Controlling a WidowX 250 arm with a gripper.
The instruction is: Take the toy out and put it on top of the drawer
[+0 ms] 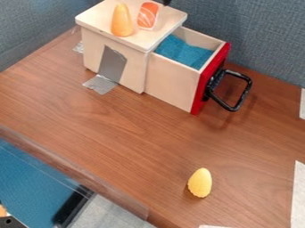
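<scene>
End effector (166, 2), three toys (199, 182), one drawer (173, 82)

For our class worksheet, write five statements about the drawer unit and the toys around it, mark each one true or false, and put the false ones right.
1. The drawer is pulled out of the wooden cabinet. True.
2. The yellow toy is inside the drawer. False: the yellow toy is on the table.
3. A black handle is fixed to the drawer's red front. True.
4. Three toys are on top of the cabinet. False: there are two, an orange toy and an orange-and-white toy.
5. The inside of the drawer has something blue in it. True.
</scene>
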